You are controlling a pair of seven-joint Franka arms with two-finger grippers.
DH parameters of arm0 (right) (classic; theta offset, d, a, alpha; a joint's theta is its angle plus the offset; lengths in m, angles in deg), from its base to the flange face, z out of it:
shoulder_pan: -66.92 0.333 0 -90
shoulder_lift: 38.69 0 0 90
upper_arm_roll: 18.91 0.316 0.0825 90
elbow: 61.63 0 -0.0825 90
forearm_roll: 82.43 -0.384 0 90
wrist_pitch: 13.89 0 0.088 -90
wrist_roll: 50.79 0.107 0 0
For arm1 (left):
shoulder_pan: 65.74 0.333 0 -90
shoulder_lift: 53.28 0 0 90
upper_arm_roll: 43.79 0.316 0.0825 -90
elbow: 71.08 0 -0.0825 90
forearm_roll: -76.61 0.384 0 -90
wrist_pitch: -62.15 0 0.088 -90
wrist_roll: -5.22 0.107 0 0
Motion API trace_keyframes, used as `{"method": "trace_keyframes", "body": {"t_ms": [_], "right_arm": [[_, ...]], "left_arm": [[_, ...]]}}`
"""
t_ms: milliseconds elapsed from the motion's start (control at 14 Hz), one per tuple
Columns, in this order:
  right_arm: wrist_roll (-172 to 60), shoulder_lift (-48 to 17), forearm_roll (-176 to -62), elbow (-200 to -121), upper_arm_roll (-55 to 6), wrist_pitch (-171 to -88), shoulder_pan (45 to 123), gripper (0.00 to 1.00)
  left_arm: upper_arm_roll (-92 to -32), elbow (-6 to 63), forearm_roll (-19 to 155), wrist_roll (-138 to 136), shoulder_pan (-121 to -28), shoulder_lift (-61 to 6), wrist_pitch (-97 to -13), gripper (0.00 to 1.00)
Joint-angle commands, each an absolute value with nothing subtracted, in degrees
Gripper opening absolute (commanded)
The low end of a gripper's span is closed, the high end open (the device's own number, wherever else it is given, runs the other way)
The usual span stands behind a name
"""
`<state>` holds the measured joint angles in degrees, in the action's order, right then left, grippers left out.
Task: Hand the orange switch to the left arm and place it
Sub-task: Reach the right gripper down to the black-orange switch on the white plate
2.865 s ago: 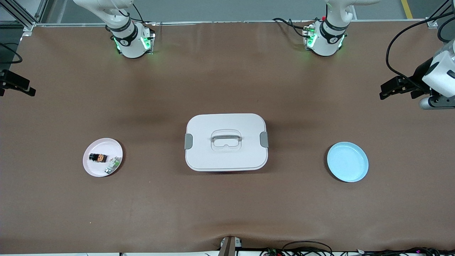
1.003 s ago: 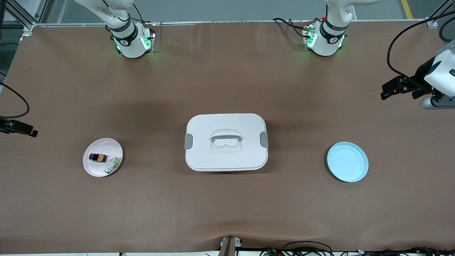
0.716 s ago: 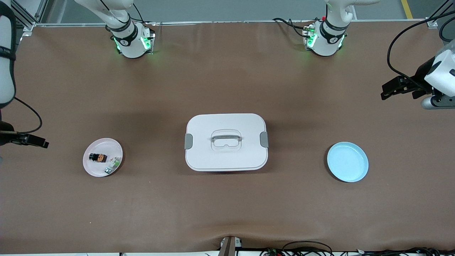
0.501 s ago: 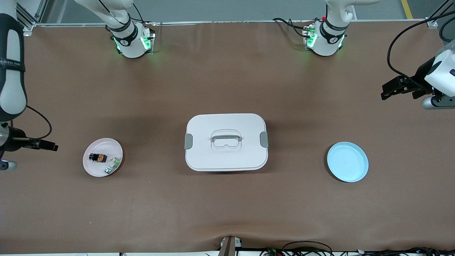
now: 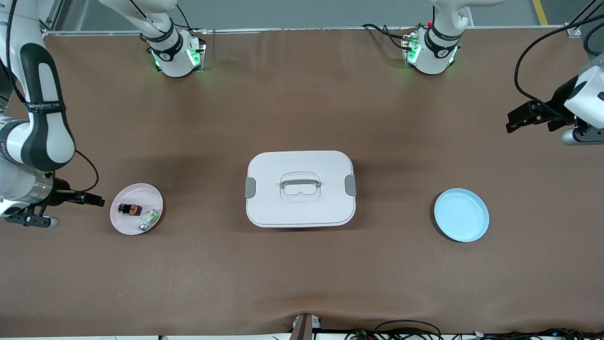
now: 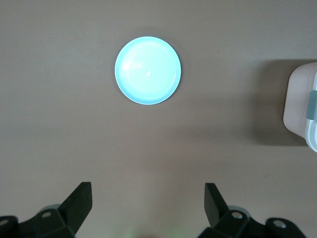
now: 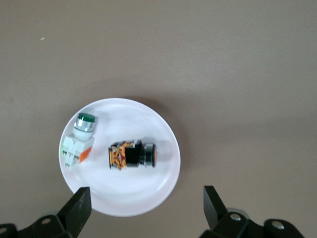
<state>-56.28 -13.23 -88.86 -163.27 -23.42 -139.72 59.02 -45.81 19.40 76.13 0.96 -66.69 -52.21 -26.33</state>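
Note:
The orange switch (image 5: 130, 208) (image 7: 132, 154), black with an orange section, lies on its side on a pink plate (image 5: 137, 191) (image 7: 124, 198) toward the right arm's end of the table. My right gripper (image 5: 96, 200) (image 7: 146, 196) hangs open and empty over the plate's edge, apart from the switch. The white lidded box (image 5: 273, 165) (image 6: 303, 106) stands mid-table. At the left arm's end my left gripper (image 5: 512, 122) (image 6: 148, 193) waits open and empty above bare table.
A whitish-green small part (image 5: 150, 218) (image 7: 79, 139) shares the pink plate, beside the switch. A blue plate (image 5: 461, 215) (image 6: 147, 70) sits empty toward the left arm's end. Brown mat lies between the box and each plate.
The right arm has swung in from the table's end, bringing its open gripper up to the pink plate. The left arm has stayed still.

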Motion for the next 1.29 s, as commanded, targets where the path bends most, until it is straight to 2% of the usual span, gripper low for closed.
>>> {"method": "trace_keyframes", "body": {"t_ms": [0,645,1218], "right_arm": [[-54.5,-12.0,-90.1,-167.1,-23.5,-146.0,60.1,1.00],[-51.3,-5.9,-90.1,-167.3,-23.5,-152.4,62.3,1.00],[-51.0,-4.5,-90.1,-167.4,-23.4,-153.0,62.4,1.00]], "left_arm": [[-45.9,18.5,76.3,1.8,-66.5,-51.9,-26.3,1.00],[-45.9,18.6,76.3,1.8,-66.4,-51.9,-26.3,1.00],[-45.8,18.5,76.3,1.8,-66.4,-51.9,-26.3,1.00]]}}
